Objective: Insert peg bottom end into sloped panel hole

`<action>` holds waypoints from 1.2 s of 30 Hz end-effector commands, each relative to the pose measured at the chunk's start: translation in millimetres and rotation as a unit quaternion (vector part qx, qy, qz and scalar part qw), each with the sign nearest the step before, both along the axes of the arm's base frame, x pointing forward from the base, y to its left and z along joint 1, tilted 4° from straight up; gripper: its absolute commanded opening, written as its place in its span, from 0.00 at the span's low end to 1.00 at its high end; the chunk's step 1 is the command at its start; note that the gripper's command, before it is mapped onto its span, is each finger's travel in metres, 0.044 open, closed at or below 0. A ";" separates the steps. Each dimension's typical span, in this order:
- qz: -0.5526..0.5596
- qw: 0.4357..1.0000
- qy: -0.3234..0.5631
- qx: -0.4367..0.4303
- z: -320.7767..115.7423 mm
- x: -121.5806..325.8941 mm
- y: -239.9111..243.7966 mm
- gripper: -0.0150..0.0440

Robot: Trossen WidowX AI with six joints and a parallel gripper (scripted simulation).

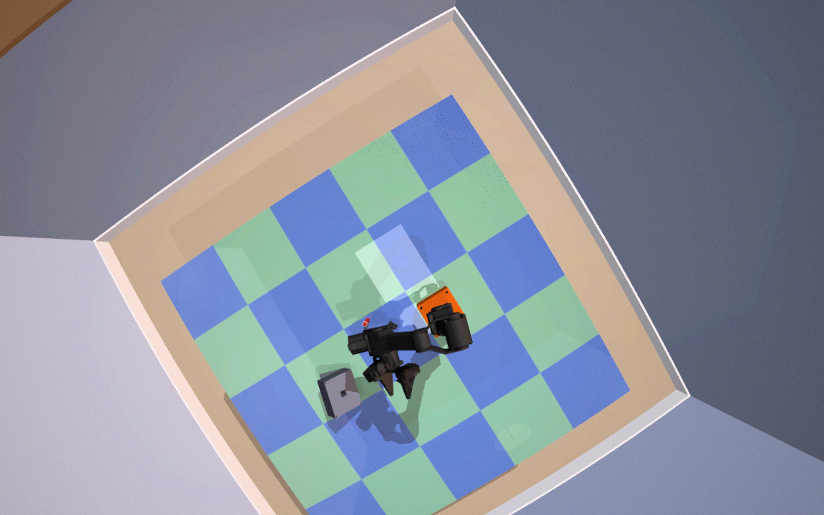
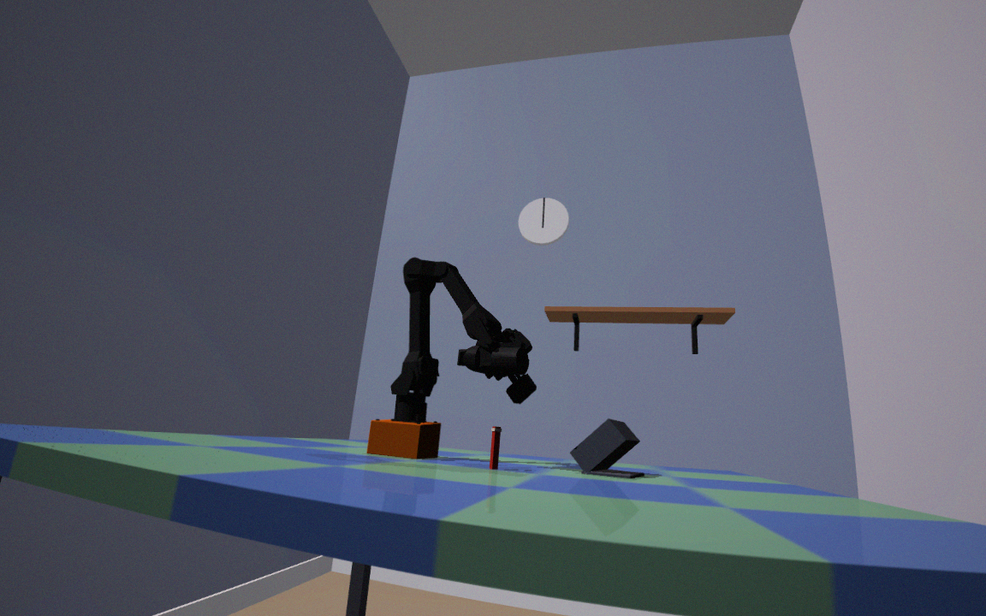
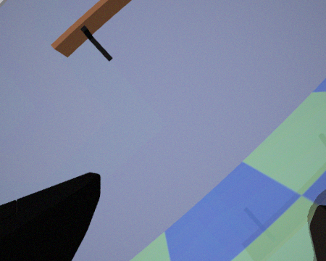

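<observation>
Orange arm base (image 2: 403, 438) stood near the counter (image 2: 481, 528) middle, red peg (image 2: 494, 447) upright just right of it, fingers (image 2: 520, 387) spread wide and empty above, grey sloped panel (image 2: 603, 446) further right, toward the counter's far edge.

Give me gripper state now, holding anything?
Gripper: open, fingers spread wide, holding nothing. The red peg stands on the table, apart from it.
</observation>
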State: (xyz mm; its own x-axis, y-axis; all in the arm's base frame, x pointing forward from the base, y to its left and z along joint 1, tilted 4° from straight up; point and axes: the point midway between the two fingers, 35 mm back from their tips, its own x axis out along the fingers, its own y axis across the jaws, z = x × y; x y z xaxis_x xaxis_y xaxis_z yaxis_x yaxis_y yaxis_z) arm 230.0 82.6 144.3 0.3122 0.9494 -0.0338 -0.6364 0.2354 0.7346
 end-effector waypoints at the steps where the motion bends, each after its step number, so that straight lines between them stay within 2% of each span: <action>1: 0.000 1.000 0.002 0.000 -0.3 0.1 -0.1 0.98; 2: 0.000 1.000 0.009 -0.002 -1.0 0.4 -0.3 1.00; 18: -0.035 0.973 0.224 -0.046 -25.0 9.8 -11.1 1.00; 36: -0.124 0.884 0.444 -0.082 -49.5 17.5 -32.0 1.00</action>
State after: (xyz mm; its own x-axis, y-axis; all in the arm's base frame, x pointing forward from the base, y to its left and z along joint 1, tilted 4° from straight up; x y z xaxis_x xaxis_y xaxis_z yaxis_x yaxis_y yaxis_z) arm 245.9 54.6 98.2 0.2951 0.8341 -0.4661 0.1885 0.4274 0.8842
